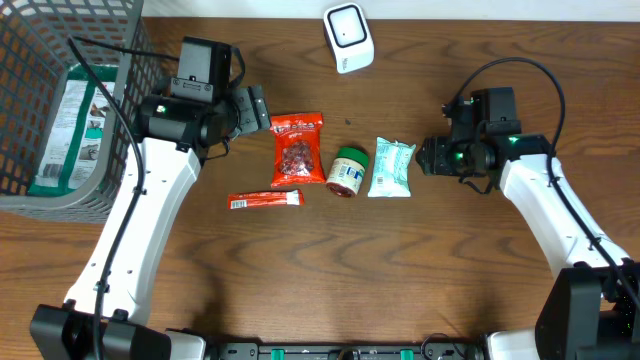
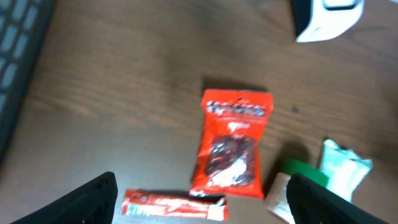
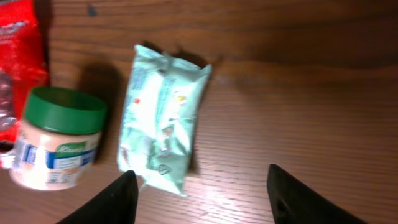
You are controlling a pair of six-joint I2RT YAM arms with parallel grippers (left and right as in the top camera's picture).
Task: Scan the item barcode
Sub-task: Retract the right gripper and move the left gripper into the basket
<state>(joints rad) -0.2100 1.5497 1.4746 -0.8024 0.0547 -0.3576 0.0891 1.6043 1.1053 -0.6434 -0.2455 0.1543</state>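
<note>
The right gripper stands with its jaws partly apart and has hold of nothing. In the right wrist view its two dark fingers frame wood, with the lower end of the pale green packet between them. Just off its tips, at 9 o'clock from it in the overhead view, the pale green packet lies flat on the wooden table. I cannot tell whether the packet and the tips touch. Further along at 9 o'clock, close beside the packet, a small jar with a green lid lies on its side, lid toward 12 o'clock.

The left gripper is spread wide and empty, its jaws apart above the table. At 4 o'clock from it lies a red snack packet, flat and face up, just beside the jar. Below that packet, at 6 o'clock from the gripper, a thin red stick sachet lies crosswise, near the packet's lower edge.

At 12 o'clock from the row of items, well apart from all of them, a white barcode scanner stands near the far edge of the table. Barcodes can be made out on some items.

At 9 o'clock from the left arm sits a grey wire basket holding a green and white package.
</note>
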